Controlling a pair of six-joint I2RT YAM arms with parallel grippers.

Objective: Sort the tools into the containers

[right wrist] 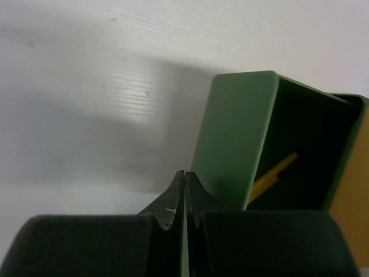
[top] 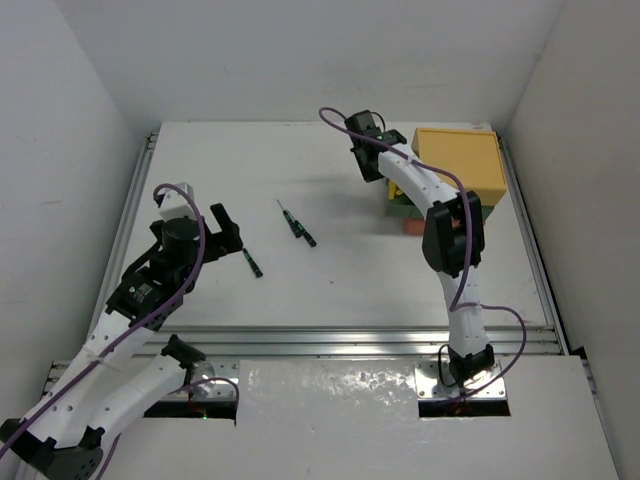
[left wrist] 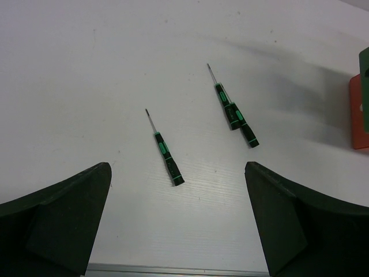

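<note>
My left gripper (top: 225,228) is open and empty, well above the table; its jaws (left wrist: 177,170) stand wide apart just short of one black-and-green screwdriver (left wrist: 164,151), which also shows from above (top: 252,262). Two more screwdrivers (left wrist: 233,109) lie touching further out (top: 297,224). My right gripper (right wrist: 185,174) is shut and empty just outside the front wall of the dark green drawer (right wrist: 236,138), which is pulled open. A yellow piece, probably the utility knife (right wrist: 271,176), lies inside it. The yellow box (top: 458,160) tops the stack. The wrenches are out of view.
The red-orange box (top: 412,228) sits at the bottom of the stack and shows at the right edge of the left wrist view (left wrist: 358,112). A metal rail (top: 350,340) runs along the table's near edge. White walls close in the table.
</note>
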